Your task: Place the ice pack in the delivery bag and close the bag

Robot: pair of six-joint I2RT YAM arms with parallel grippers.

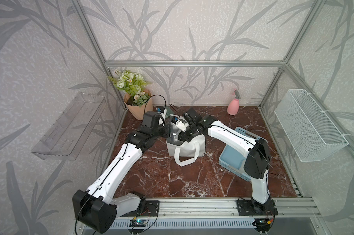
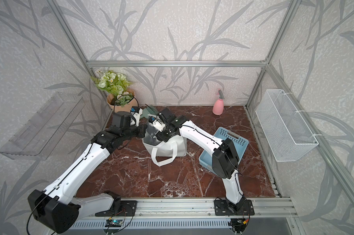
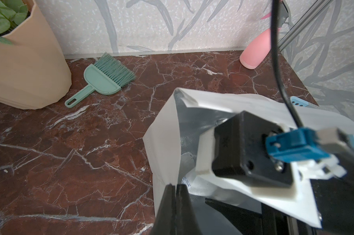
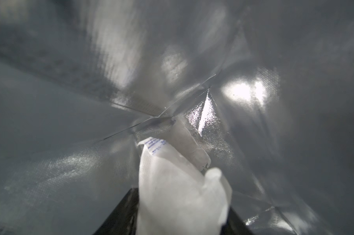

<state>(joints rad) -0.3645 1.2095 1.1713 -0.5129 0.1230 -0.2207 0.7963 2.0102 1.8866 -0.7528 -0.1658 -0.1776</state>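
Ice pack (image 4: pixel 172 183): white soft pouch with small blue print at one end, inside the delivery bag (image 1: pixel 189 148), standing between the right gripper (image 4: pixel 180 203) fingers with its far end down by a floor corner of the foil lining (image 4: pixel 70 122).

Handling, my read: limp, gel-filled, moderate weight, and it sags and folds. The skin looks non-woven, so not very slick. Best hold is across the middle of the body, not the thin sealed edge. Low breakage risk.

Right gripper: the pack fills the gap between the dark fingers. I can't tell whether they clamp it or just flank it.

Left gripper (image 3: pixel 175 189): fingers pressed together, apparently pinching the bag's rim to hold the mouth open.

Top views: the bag sits near table (image 1: pixel 172 179) centre, with a loop handle (image 1: pixel 184 160) drooping at its 6 o'clock. The blue tray (image 1: pixel 231 158) is at its 3 to 4 o'clock, the flower pot (image 1: pixel 138 107) at 10 to 11 and the pink spray bottle (image 1: pixel 233 105) at 1 to 2. A green brush (image 3: pixel 105 77) lies between pot and bag.

Hidden or unclear:
- Both top views: the pack is not visible, and the right wrist covers the bag mouth.
- The right arm covers part of the tray.
- The pack's lower end is cropped in the right wrist view.
- Whether the pack's far end touches the bag floor is unclear.
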